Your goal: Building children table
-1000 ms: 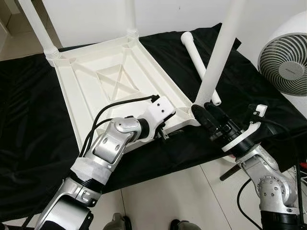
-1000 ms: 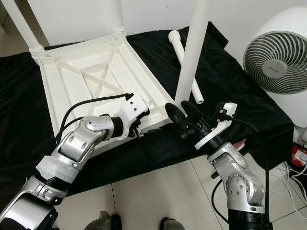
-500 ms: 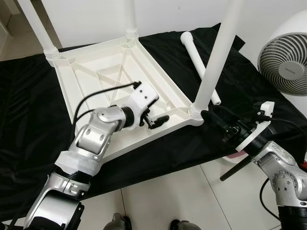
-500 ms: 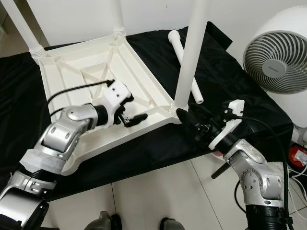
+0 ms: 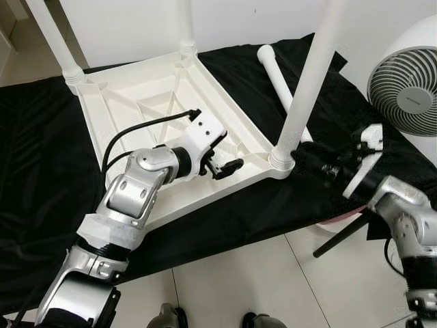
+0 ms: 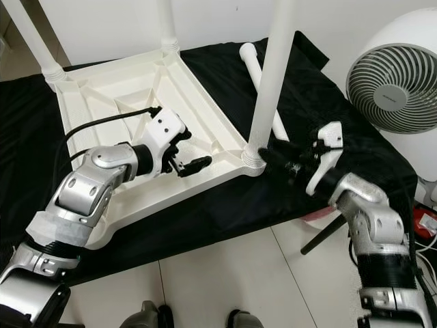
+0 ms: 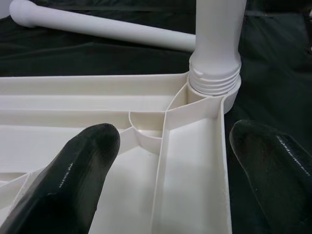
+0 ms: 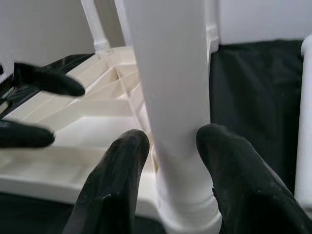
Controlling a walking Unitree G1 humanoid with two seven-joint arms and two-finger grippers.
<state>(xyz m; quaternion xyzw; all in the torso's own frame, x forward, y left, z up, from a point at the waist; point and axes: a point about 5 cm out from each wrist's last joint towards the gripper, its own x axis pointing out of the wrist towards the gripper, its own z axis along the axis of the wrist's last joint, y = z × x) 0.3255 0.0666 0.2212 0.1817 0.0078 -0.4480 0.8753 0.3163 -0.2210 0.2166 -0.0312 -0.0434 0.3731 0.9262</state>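
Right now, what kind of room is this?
Probably a room in a home: tiled floor, a white fan, and an upturned plastic table on a black cloth.

No text can be read: the fan (image 6: 392,82) at the right edge has a small hub label, too small to make out.

Three upright table legs (image 5: 311,75) cut off above.

Cream-white ribbed table (image 5: 147,109), upside down, on black cloth (image 5: 34,171). White leg (image 5: 308,75) just ahead of black-fingered right tool (image 6: 281,158); black-fingered left tool (image 5: 227,166), silver arm. White fan (image 5: 404,85), grey grille. Pale tiled floor (image 5: 239,280).
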